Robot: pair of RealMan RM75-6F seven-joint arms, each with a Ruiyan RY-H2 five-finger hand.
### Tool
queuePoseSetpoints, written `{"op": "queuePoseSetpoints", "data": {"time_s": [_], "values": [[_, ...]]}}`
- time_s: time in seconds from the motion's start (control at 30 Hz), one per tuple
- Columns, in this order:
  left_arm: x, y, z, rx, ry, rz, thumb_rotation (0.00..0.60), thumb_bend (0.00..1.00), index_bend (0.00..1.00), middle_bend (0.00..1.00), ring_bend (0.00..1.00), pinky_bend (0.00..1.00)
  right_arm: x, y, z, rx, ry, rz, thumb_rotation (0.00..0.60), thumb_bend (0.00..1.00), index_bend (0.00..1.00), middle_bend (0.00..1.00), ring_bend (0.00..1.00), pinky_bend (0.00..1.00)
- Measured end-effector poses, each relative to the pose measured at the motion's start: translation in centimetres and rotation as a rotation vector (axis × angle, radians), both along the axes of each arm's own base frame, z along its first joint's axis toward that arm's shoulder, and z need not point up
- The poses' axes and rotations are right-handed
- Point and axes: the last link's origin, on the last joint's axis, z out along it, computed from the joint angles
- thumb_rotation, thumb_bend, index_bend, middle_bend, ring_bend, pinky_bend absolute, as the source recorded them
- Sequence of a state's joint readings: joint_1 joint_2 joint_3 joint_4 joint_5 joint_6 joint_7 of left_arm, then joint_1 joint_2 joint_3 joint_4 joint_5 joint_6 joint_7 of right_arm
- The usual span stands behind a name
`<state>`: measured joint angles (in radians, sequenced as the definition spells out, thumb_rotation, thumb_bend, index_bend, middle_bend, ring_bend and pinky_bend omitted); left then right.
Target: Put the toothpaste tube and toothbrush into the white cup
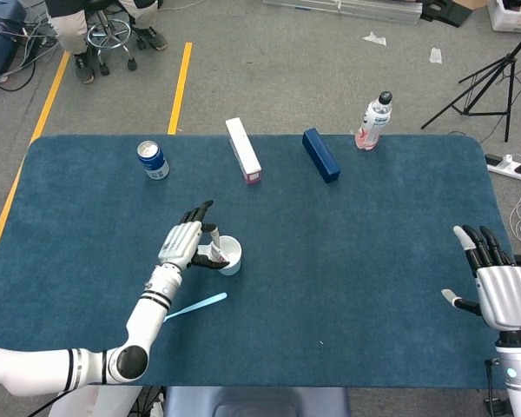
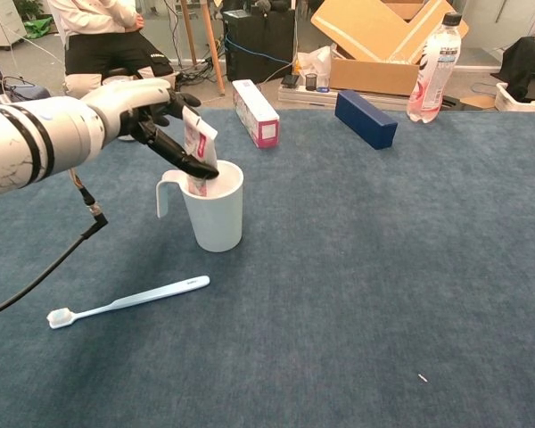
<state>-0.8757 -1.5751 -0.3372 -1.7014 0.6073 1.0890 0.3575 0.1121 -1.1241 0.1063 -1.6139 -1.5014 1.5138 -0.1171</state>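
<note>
The left hand [image 2: 147,111] pinched the toothpaste tube [image 2: 199,152] between thumb and fingers, with the tube's lower end already inside the white cup [image 2: 214,209] and its upper end leaning toward the handle side. The hand's lowest fingers [image 2: 189,164] sat at or just above the cup rim; contact could not be confirmed from either view. The toothbrush [image 2: 127,302] lay flat on the table [image 2: 383,267], near the cup on the robot's side and apart from it. The right hand [image 1: 495,291] was held over the table's right edge, fingers spread and holding nothing. Principal risk: the cup was light and unsecured, so any sideways drag by the fingers during release or withdrawal could have tipped or slid it. A tilted tube released high could also have levered against the rim and fallen out. The toothbrush appeared thin and flush against the cloth, so a poor pinch could have slipped. Once inserted, its long handle might have overbalanced the cup.
</note>
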Motion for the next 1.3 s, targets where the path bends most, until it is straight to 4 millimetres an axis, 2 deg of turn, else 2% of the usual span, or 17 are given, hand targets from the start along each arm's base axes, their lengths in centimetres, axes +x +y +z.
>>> {"op": "queuePoseSetpoints", "data": {"time_s": [0.6,1.3], "values": [[-0.6,0.2,-1.1,-0.028,0.01,0.022,0.6,0.04,0.69,0.0,0.0,0.0,0.0,0.1,0.0,0.002,-0.003,0.003,0.6,0.0,0.02,0.11,0.03,0.35],[-0.5,0.1,-0.8,-0.027,0.0,0.022,0.6,0.04,0.44,0.0,0.0,0.0,0.0,0.1,-0.1,0.007,-0.001,0.003,0.6,0.0,0.02,0.11,0.03,0.35]]}}
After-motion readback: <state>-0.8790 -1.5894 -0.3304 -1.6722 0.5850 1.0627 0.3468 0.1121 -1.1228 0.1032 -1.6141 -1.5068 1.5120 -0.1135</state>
